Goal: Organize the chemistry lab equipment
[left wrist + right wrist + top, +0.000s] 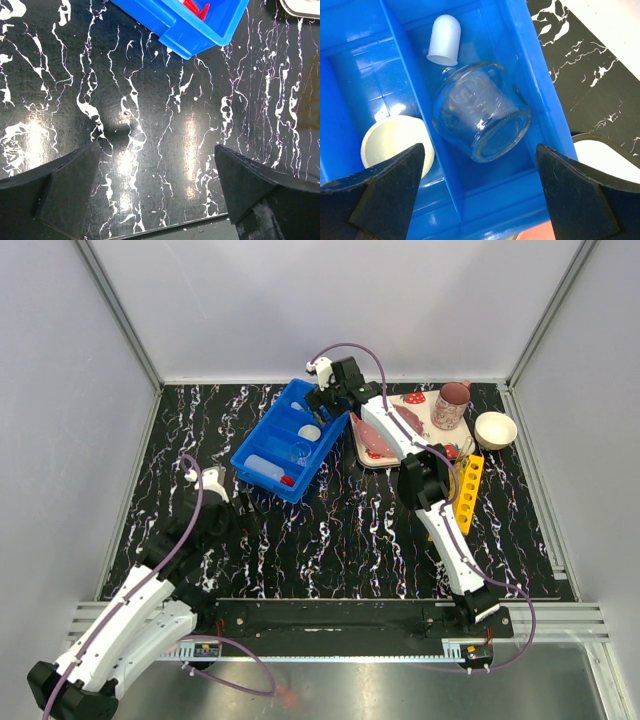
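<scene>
Reaching over the far end of the blue bin [262, 452] in the top view, the right claw [320, 400] hangs above its far compartments. The bin sits slantwise at the middle of the desk [350, 540]. A bottle [266, 469] lies on its side in the nearest compartment, red nozzle [288, 480] pointing right. A white dish [309, 432] rests in a compartment further back. Right of the bin is a tray [425, 418] carrying a mug [452, 405], with a bowl [495, 428] beside it. The yellow rack [470, 483] lies on the desk near the tray, partly under the right arm. The left claw [240, 504] hovers well above the desk, near the bin's near corner.

From the left wrist, the left claw [156, 150] is spread wide with nothing between its fingers [70, 185], only bare desk [165, 100] below. The bin's corner [200, 35] and the nozzle [195, 7] show at the top edge.

From the right wrist, the right claw [480, 150] is also spread wide, its fingers [390, 185] clear of everything. Below it a clear glass beaker [480, 117] lies on its side in a bin [530, 75] compartment, base toward the camera. A small translucent white cap [444, 40] lies just behind it. The dish [395, 142] sits in the next compartment to the left. Desk [580, 90] and the tray's rim [610, 160] show at right
</scene>
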You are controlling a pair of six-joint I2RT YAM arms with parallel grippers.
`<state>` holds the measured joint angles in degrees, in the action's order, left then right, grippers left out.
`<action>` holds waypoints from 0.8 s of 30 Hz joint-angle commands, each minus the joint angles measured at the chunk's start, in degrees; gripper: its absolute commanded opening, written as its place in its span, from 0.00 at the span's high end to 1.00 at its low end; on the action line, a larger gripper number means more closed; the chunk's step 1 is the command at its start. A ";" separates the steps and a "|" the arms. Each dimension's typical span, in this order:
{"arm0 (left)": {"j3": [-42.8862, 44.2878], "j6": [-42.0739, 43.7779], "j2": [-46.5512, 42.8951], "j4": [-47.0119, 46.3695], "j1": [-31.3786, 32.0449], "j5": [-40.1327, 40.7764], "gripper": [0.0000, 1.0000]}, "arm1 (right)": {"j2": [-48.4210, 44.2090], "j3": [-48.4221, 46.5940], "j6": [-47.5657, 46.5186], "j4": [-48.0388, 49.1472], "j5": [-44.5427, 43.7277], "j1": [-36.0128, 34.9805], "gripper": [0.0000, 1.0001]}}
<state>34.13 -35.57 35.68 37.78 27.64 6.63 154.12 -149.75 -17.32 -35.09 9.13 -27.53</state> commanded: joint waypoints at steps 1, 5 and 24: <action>2.52 0.15 -1.05 -0.60 -0.30 0.57 0.01 | -7.34 -0.71 2.20 0.29 1.59 0.02 0.04; 2.61 0.15 -1.23 -0.60 -0.30 0.57 0.01 | -9.45 -0.80 3.26 -0.24 3.00 0.02 0.04; 11.73 -16.80 15.01 -8.43 -7.59 -7.67 0.01 | -37.71 29.55 -0.69 -6.30 29.37 0.02 0.04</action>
<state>40.45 -45.41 46.02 34.13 22.90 3.86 130.28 -129.54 -13.54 -39.05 31.27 -27.53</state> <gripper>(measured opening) 0.987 0.951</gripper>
